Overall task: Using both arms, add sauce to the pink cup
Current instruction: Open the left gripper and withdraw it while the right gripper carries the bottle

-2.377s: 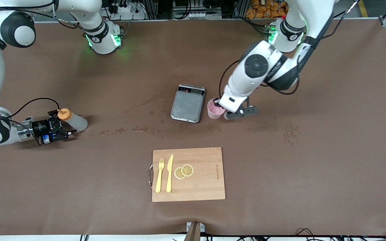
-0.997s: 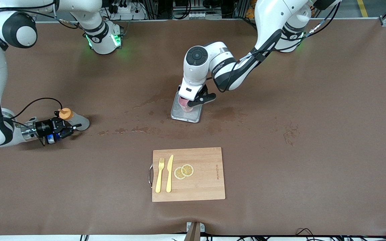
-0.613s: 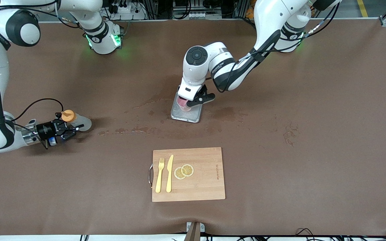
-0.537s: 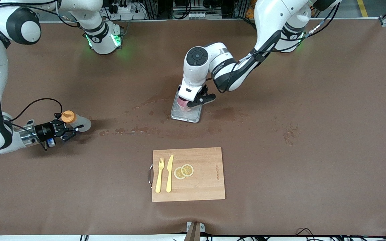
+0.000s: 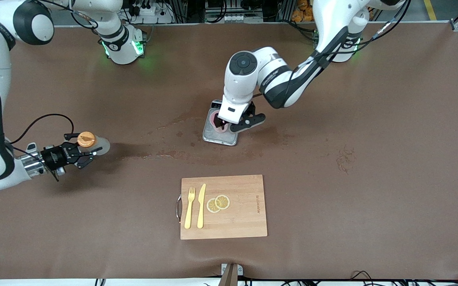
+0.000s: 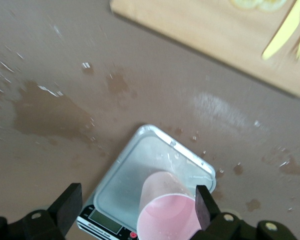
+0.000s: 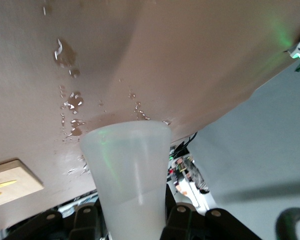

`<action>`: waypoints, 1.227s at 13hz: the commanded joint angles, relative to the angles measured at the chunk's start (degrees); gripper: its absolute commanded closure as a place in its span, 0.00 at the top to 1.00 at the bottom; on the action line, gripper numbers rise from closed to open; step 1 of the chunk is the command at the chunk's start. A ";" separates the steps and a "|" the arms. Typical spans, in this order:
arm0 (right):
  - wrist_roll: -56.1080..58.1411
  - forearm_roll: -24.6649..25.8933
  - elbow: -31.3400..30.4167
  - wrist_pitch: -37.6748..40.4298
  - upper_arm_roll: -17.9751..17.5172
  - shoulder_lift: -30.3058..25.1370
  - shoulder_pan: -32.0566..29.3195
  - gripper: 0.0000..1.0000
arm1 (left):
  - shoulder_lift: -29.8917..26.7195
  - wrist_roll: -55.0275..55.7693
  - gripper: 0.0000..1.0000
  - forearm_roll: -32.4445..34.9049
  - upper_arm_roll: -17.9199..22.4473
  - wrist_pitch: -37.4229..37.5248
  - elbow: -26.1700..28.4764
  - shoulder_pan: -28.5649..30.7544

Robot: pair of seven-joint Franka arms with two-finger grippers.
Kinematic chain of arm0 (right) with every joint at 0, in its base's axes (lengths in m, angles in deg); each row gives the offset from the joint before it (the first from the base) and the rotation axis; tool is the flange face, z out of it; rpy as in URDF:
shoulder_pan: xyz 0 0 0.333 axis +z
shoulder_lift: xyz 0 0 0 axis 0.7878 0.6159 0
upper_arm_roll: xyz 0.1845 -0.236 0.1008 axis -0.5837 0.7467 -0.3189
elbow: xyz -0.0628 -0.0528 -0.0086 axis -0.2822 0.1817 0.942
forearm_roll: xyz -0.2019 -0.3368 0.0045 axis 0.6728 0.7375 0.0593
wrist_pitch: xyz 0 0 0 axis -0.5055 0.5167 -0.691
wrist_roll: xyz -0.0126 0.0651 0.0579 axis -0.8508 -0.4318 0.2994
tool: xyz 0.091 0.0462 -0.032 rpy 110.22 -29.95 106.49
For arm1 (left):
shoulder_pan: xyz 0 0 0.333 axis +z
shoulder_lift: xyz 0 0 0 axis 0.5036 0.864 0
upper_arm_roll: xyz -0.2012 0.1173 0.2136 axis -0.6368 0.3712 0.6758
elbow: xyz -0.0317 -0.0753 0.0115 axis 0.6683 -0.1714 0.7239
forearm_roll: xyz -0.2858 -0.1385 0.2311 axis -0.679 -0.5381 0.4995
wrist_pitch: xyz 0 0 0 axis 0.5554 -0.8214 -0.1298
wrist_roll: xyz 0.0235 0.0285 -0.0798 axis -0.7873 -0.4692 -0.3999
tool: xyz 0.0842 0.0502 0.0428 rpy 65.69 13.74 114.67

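The pink cup [image 5: 215, 121] [image 6: 168, 216] stands upright on the grey scale [image 5: 219, 136] [image 6: 132, 173] in the middle of the table. My left gripper [image 5: 226, 124] [image 6: 137, 207] hangs open just above it, with the cup's rim between the fingers [image 6: 70, 205] and close to one of them. At the right arm's end, my right gripper [image 5: 82, 151] [image 7: 130, 221] is shut on the sauce bottle [image 5: 94, 143] [image 7: 128, 172], which is whitish and has an orange cap [image 5: 86, 139]. It holds the bottle a little above the table.
A wooden cutting board [image 5: 237, 222] lies nearer the front camera than the scale and carries a yellow fork [image 5: 189, 207], a yellow knife [image 5: 201, 205] and two lemon slices [image 5: 218, 203]. Wet stains [image 5: 165, 153] mark the brown table between the bottle and the scale.
My left gripper has opened and let go of the pink cup on the scale. My right gripper has closed on the sauce bottle and lifted it slightly.
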 commanded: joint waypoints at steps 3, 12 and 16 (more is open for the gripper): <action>-12.73 1.66 -0.37 0.23 0.25 -6.39 6.04 0.41 | -10.17 -13.26 1.00 0.36 -0.38 6.00 1.13 8.21; -33.40 7.10 -0.02 -2.67 0.69 -13.61 18.35 0.41 | -15.89 -50.62 1.00 -4.71 -0.29 19.96 -6.23 28.61; -44.10 13.25 -0.02 -4.95 0.60 -15.10 25.28 0.39 | -16.42 -58.62 1.00 -8.16 -0.64 24.98 -8.61 34.16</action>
